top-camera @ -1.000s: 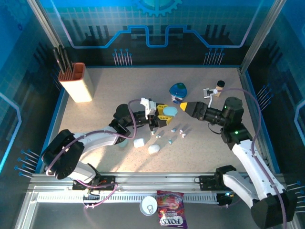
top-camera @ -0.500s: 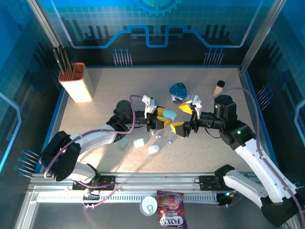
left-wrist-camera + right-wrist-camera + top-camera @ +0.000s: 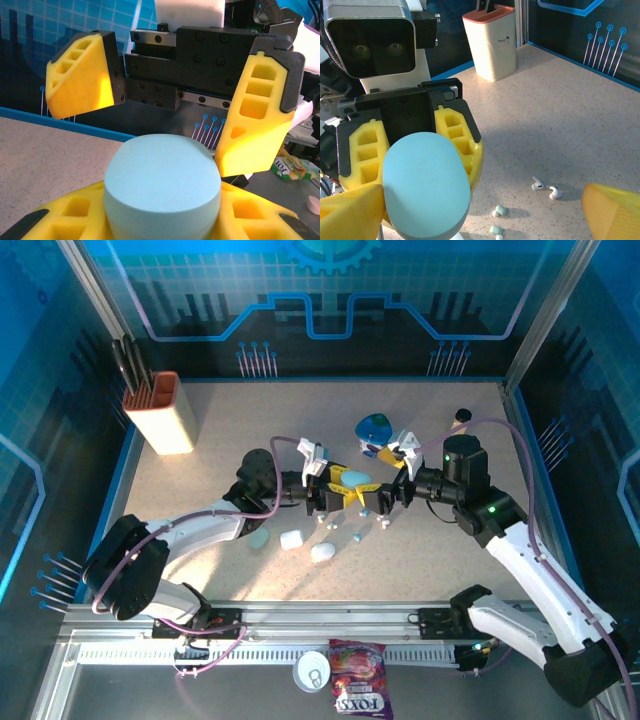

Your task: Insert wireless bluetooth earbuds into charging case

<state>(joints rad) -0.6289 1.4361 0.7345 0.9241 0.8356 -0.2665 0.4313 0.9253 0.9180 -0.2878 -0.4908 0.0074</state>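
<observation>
A pale teal pebble-shaped charging case [image 3: 357, 480] is lifted off the table, with my left gripper [image 3: 340, 488] shut on its lower half. In the left wrist view the case [image 3: 162, 182] has its lid closed between my yellow fingers [image 3: 247, 205]. My right gripper [image 3: 378, 498] faces it, wide open, one finger [image 3: 80, 75] on each side just beyond the case and apart from it. In the right wrist view two white earbuds [image 3: 545, 188] and two pale teal earbuds [image 3: 499, 216] lie loose on the table, below and right of the case [image 3: 426, 187].
Two white cases [image 3: 291, 538] [image 3: 322, 552] and another teal case [image 3: 259, 537] lie on the table under the left arm. A blue object [image 3: 375, 427] sits behind the grippers. A knife block [image 3: 167, 412] stands at the far left.
My right arm has shifted slightly left and turned its wrist, and its open gripper still faces the teal case. The left gripper, still holding the case, shifted slightly toward the front.
</observation>
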